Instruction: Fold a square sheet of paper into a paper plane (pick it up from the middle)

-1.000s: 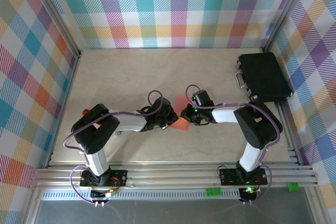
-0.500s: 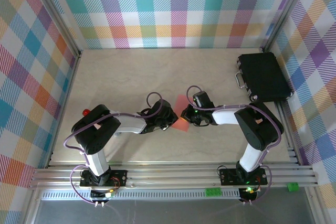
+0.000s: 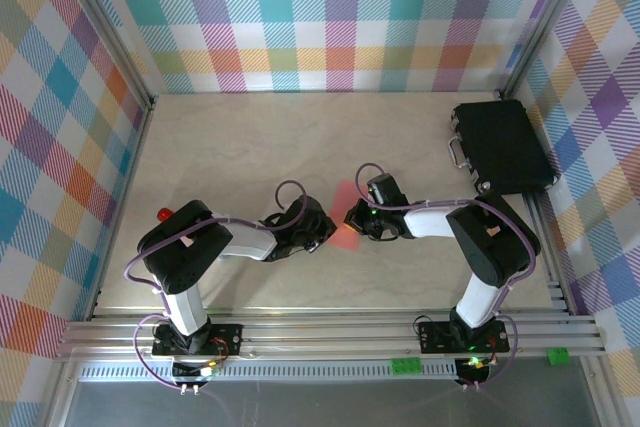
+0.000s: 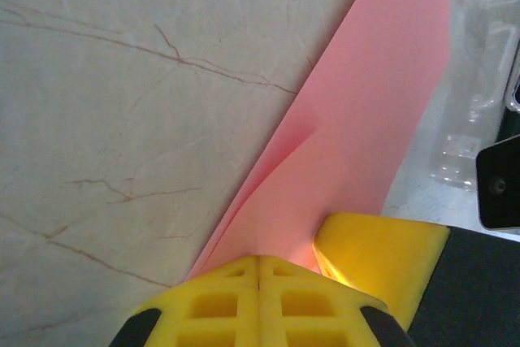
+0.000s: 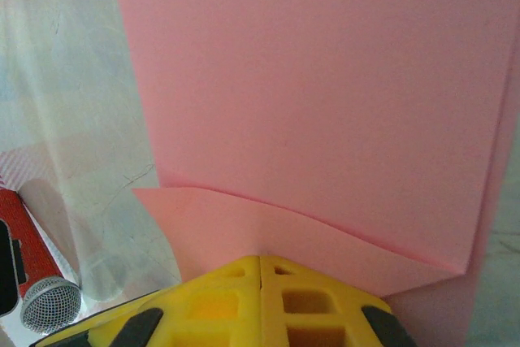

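The square sheet of paper point(image 3: 346, 238) is salmon pink and lies partly folded on the table between my two grippers. In the left wrist view the paper point(image 4: 374, 95) runs away from my left gripper point(image 4: 258, 259) as a long layered strip. That gripper's yellow fingers are shut, with their tips resting on the paper's near end. My right gripper point(image 5: 260, 259) is also shut, its tips against a curled folded flap of the paper point(image 5: 325, 79). Seen from above, the left gripper point(image 3: 322, 233) and the right gripper point(image 3: 352, 217) nearly meet over the sheet.
A black case point(image 3: 503, 145) lies at the table's far right. A small red object point(image 3: 162, 214) sits behind the left arm's elbow. Checked walls and metal frame rails close in the table on three sides.
My left gripper has barely moved. The right gripper has stayed put, and both stay shut.
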